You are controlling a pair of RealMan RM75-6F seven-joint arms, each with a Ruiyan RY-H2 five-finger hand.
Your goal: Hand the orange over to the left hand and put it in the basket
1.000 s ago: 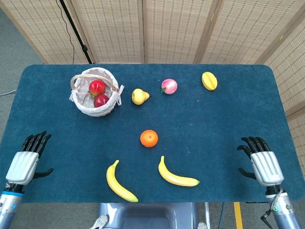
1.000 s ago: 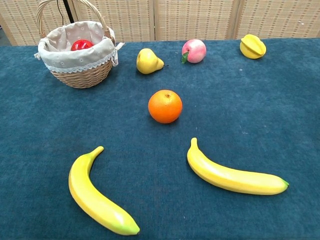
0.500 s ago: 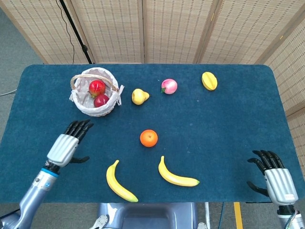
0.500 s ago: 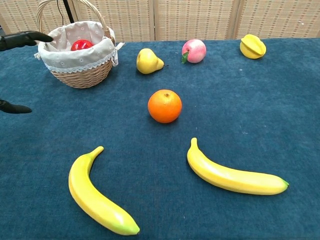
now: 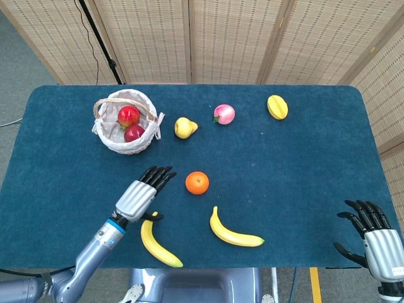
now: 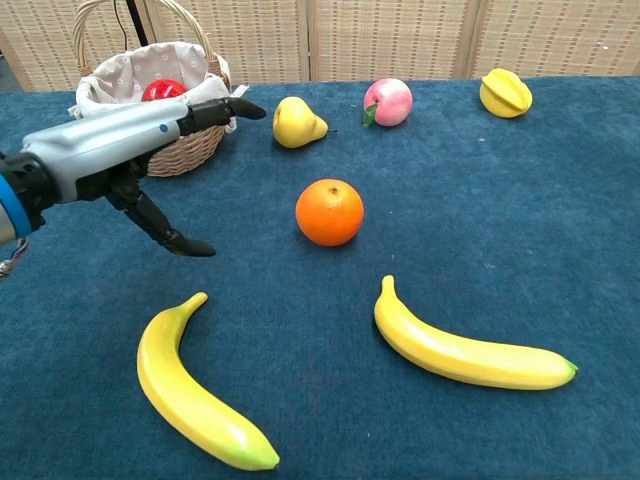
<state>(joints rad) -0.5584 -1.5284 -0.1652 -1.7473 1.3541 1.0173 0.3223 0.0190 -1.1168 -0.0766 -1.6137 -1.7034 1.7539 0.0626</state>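
Note:
The orange (image 5: 197, 183) (image 6: 329, 212) lies alone on the blue table near the middle. My left hand (image 5: 144, 194) (image 6: 140, 150) hovers just left of it, fingers straight and spread, thumb hanging down, holding nothing. A wicker basket (image 5: 112, 137) (image 6: 170, 150) with a white liner stands at the back left, with two red fruits (image 5: 130, 123) inside. My right hand (image 5: 377, 237) shows only in the head view, at the front right corner off the table edge, fingers spread and empty.
Two bananas (image 5: 158, 240) (image 5: 233, 231) lie near the front edge, one right below my left hand. A yellow pear (image 5: 184, 127), a pink peach (image 5: 224, 114) and a yellow starfruit (image 5: 276, 106) sit in a row at the back.
My left hand has swept from the front left corner rightward to just beside the orange. My right hand has pulled back toward the front right corner.

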